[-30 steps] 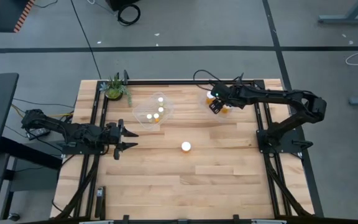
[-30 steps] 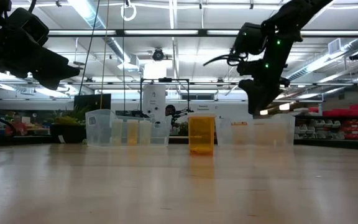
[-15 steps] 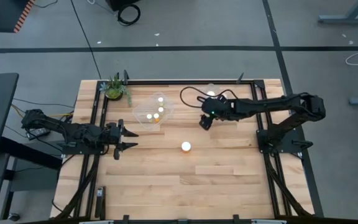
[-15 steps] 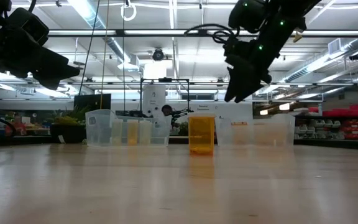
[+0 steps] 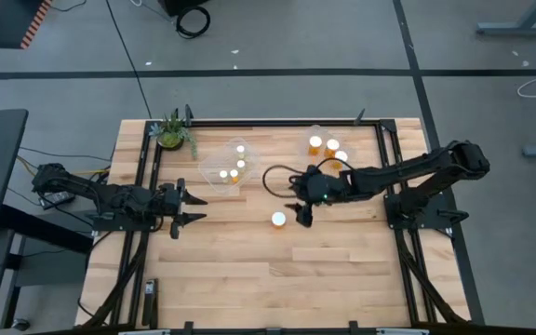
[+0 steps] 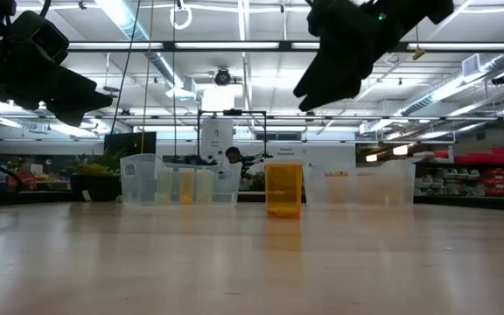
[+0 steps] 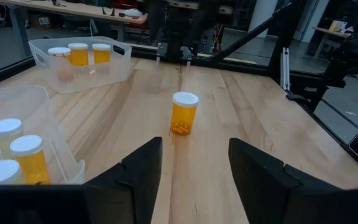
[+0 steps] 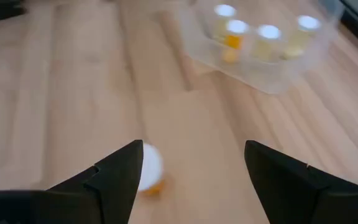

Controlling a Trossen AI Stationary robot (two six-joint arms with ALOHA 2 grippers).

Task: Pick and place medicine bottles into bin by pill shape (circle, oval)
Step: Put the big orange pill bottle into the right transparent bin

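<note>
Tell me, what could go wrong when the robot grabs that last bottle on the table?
The bottle stands alone and upright on the bare table. The right gripper sits just beside it with jaws open, so a sideways bump could tip it and send it rolling. It might also be dropped into the wrong bin: the left bin and right bin both hold similar white-capped bottles. The left gripper waits, open, at the left edge.

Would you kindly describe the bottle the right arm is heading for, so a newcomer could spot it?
On the wooden table, look between the two clear bins, toward the near side. The orange bottle stands upright beside the open right gripper. It alone sits on bare wood; all others are in bins.
</note>
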